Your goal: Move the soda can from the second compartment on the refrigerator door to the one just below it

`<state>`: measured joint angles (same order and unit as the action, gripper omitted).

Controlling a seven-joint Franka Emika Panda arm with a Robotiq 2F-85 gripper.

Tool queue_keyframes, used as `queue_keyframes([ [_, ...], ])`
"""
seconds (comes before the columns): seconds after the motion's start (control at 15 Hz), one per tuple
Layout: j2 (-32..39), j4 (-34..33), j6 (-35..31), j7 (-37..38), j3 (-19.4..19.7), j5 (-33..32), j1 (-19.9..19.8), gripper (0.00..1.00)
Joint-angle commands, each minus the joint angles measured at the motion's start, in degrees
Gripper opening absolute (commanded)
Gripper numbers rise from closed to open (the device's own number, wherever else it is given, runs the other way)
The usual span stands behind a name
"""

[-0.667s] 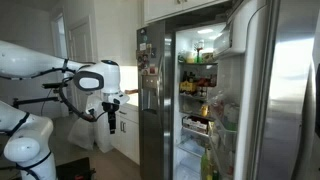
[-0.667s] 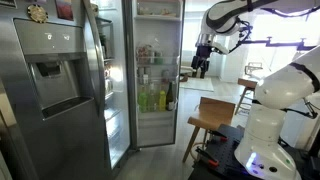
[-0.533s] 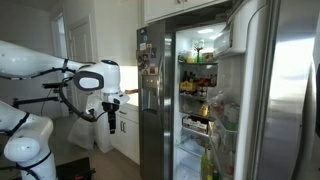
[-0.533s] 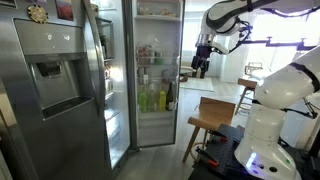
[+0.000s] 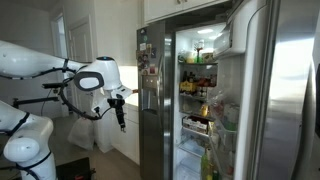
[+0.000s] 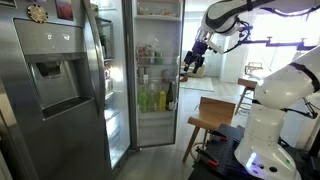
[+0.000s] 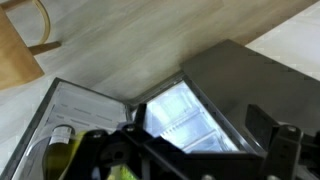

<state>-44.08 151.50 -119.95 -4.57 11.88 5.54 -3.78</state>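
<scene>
The refrigerator door stands open, its white inner side lined with bins, in both exterior views (image 5: 228, 100) (image 6: 150, 70). Yellow-green bottles (image 6: 152, 98) fill the lowest bin. The green soda can is too small to pick out among the bin items. My gripper (image 5: 121, 113) (image 6: 190, 64) hangs in the air in front of the open fridge, well short of the door, and is tilted towards it. In the wrist view my gripper (image 7: 200, 128) is open and empty. The lit fridge interior (image 7: 185, 112) shows between its fingers.
The narrower door with a dispenser and magnets (image 6: 50, 75) (image 5: 149, 80) stays shut beside the opening. A wooden stool (image 6: 212, 112) stands under the arm. The robot's white base (image 6: 262, 130) is near it. Yellowish bottles (image 7: 58, 150) show at the wrist view's lower left.
The gripper has swung from hanging straight down to a tilt and moved a little closer to the open fridge. Nothing in the fridge has moved.
</scene>
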Motion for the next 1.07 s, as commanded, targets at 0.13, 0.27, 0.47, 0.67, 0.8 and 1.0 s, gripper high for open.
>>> queue_keyframes([
  [0.13, 0.18, 1.38, -14.93, 4.64, -2.48, 1.71, -2.46, 1.0],
  [0.27, 1.2, 1.2, -19.79, 6.33, -3.25, 1.17, -3.1, 1.0],
  [0.47, 3.56, 0.25, -24.92, 8.51, -4.67, 0.46, -4.06, 1.0],
  [0.67, 7.03, -1.0, -30.45, 10.92, -6.04, 0.02, -5.36, 1.0],
  [0.8, 9.46, -1.94, -34.39, 12.65, -6.96, -0.6, -6.66, 1.0],
  [1.0, 13.34, -4.21, -38.65, 15.13, -7.99, -1.28, -8.81, 1.0],
])
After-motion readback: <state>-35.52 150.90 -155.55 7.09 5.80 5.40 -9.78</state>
